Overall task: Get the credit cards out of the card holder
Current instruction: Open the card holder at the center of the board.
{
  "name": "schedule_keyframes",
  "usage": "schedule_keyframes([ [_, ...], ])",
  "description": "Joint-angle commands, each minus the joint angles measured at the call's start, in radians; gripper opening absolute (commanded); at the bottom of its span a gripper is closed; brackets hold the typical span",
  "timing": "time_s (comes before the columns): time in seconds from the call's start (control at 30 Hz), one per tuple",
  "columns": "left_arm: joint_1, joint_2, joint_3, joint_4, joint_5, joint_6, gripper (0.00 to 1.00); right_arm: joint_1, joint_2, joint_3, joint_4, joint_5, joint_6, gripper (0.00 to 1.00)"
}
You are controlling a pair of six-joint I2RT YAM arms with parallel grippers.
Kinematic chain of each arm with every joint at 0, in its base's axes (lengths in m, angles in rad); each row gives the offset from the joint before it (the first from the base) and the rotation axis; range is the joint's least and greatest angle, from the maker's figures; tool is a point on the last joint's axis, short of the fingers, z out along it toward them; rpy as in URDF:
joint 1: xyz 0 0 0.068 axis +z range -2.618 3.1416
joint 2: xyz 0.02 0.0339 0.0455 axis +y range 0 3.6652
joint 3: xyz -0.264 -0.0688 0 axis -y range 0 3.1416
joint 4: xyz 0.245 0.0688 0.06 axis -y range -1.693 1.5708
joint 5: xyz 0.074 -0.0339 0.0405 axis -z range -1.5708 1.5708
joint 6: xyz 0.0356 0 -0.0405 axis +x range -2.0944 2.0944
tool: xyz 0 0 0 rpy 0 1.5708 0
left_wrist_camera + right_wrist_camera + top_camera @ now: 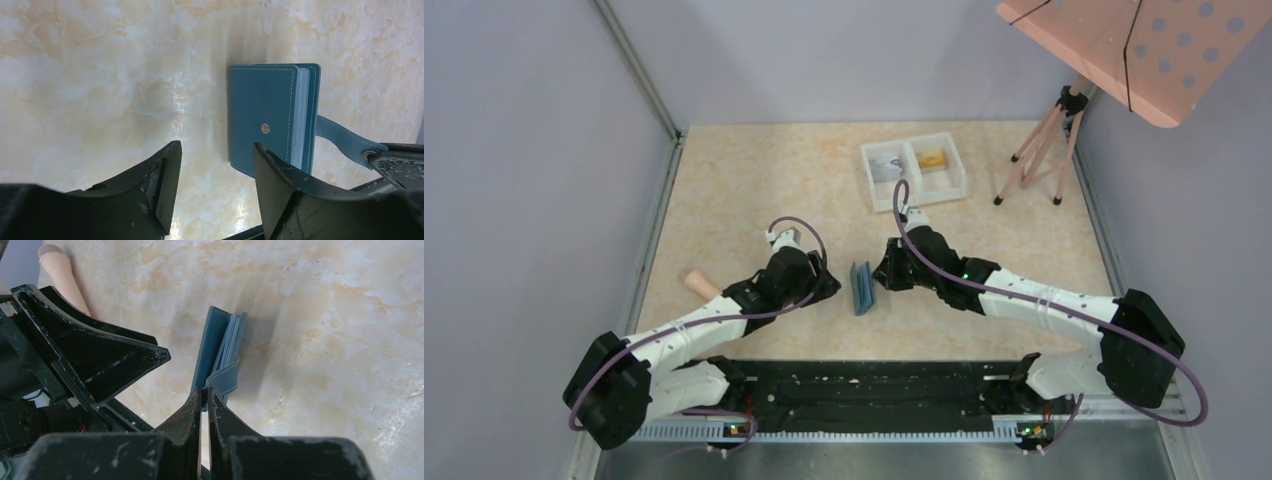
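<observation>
A bench [754, 180] with a beige marbled top stands between plain pale grey walls [524, 150]. At the far right corner, a pink perforated board [1104, 40] tilts on a pink tripod [1032, 150].

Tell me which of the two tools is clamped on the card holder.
The right tool, shut on the snap tab of the card holder. The left tool stands open beside it, gripping nothing.

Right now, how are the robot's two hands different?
The left gripper is open, fingers wide apart; the right gripper is shut. The left gripper holds nothing, sitting beside the card holder; the right gripper pinches the card holder's snap tab. Both are black, two-fingered, and low over the table on either side of the card holder.
</observation>
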Motion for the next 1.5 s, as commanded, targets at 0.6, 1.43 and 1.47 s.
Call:
schedule_keyframes([
  [0.6, 0.001, 0.016, 0.066, 0.058, 0.081, 0.083, 0.65, -0.007, -0.060, 0.015, 0.037, -0.034, 0.015, 0.00],
  [1.43, 0.001, 0.091, 0.042, 0.055, 0.058, 0.050, 0.57, -0.169, -0.102, -0.216, -0.056, 0.016, 0.034, 0.00],
  [1.47, 0.001, 0.094, 0.043, 0.057, 0.060, 0.048, 0.56, -0.169, -0.101, -0.215, -0.052, 0.018, 0.031, 0.00],
])
